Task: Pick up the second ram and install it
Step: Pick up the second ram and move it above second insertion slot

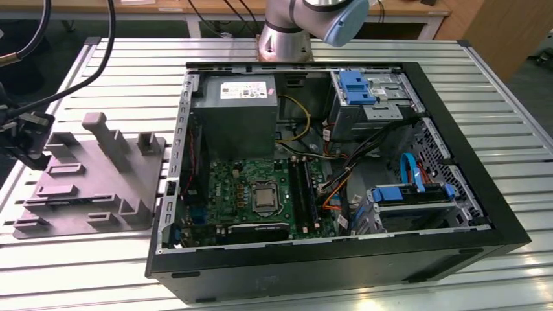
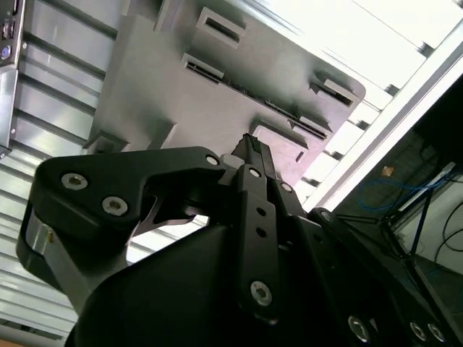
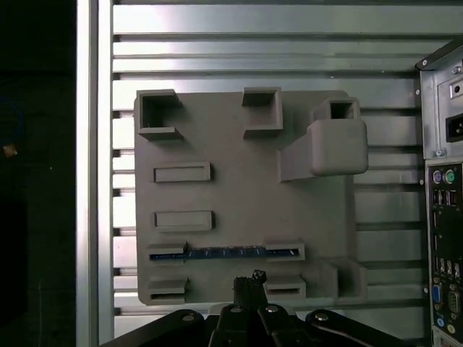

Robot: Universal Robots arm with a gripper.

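- a silver slatted metal desk (image 1: 519, 162) carries an open black computer case (image 1: 346, 262), with a grey plastic tray with upright pegs (image 1: 78, 194) on the exterior view's left of it.
- the thin, dark blue-green second ram (image 3: 224, 252) stands on edge in a long slot of that tray, with nothing gripping it.
- the black claw (image 3: 249, 278) hovers over the tray near the stick, fingers pressed together on nothing.
- past the desk's far edge are light wooden furniture (image 1: 496, 32) and a dark floor.
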